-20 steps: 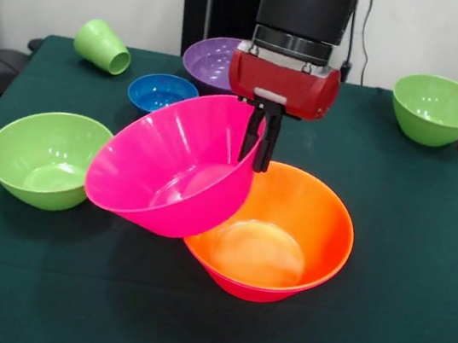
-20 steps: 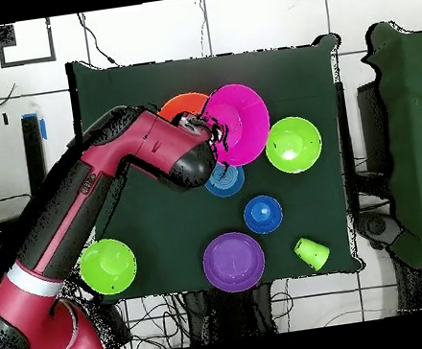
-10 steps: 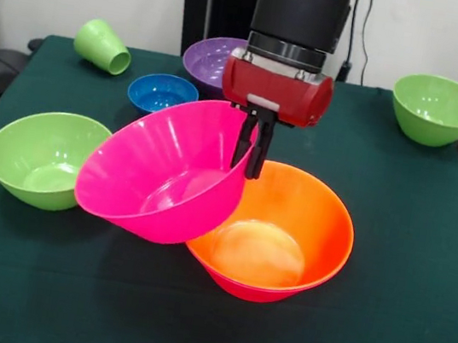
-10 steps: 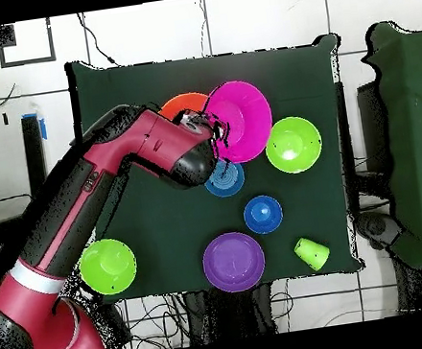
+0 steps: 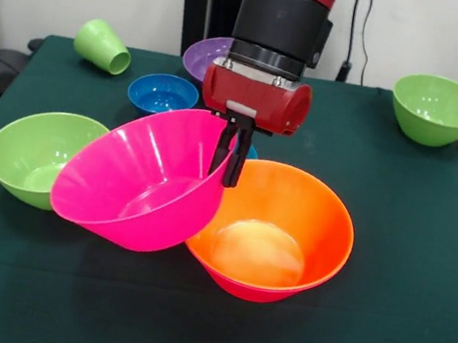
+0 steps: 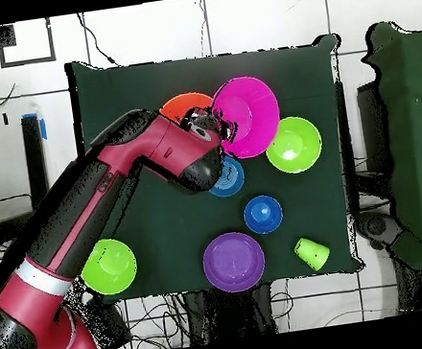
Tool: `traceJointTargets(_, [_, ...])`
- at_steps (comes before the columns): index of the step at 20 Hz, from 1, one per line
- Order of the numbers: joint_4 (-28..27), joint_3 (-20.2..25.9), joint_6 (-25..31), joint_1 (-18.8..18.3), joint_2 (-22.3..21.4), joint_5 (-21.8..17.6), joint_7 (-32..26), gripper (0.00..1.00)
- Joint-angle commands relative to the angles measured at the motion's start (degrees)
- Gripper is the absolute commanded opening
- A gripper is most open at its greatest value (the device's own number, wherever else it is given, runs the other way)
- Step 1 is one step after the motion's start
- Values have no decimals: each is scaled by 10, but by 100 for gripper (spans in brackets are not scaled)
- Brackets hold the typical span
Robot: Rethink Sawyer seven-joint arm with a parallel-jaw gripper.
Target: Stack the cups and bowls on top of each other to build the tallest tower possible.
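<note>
1. The gripper [image 5: 229, 156] is clamping the rim of the pink bowl [image 5: 136, 188], one finger inside the wall & one outside. The fingers are closed on the rim.
2. The pink bowl is hanging tilted, its mouth facing the camera side & up. Its rim is overlapping the orange bowl [image 5: 276, 230] just beside it; contact between the two cannot be told.
3. The orange bowl is sitting upright on the table [image 5: 394, 334], empty, w/ nothing nested in it yet.
4. Other pieces are lying well apart:
   - green bowl [image 5: 41, 156], beside the pink one
   - second green bowl [image 5: 438, 108], at a far corner
   - blue bowl [image 5: 162, 92]
   - purple bowl [image 5: 205, 57], partly hidden behind the arm
   - green cup [image 5: 103, 46], lying on its side
5. Handling, est.: the bowls are looking like thin, glossy plastic, so light & stiff but slippery. A one-sided rim grip is letting the bowl swing and tilt.
6. Grip pt.: take the rim, fingers straddling the wall. The smooth outer curve is offering no hold.
7. Risk: a tilted bowl may be seating crooked when nested, or sliding in the fingers.
</note>
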Motion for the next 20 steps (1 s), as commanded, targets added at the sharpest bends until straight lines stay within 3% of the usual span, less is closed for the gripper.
traceJointTargets(1, [-14, 147, 67, 19, -25, -14, 82, 0])
traceJointTargets(4, [-9, 183, 102, 25, -41, -28, 78, 0])
traceJointTargets(14, [30, 236, 156, 32, -61, -61, 80, 0])
traceJointTargets(20, [62, 318, 221, 40, -107, -101, 69, 0])
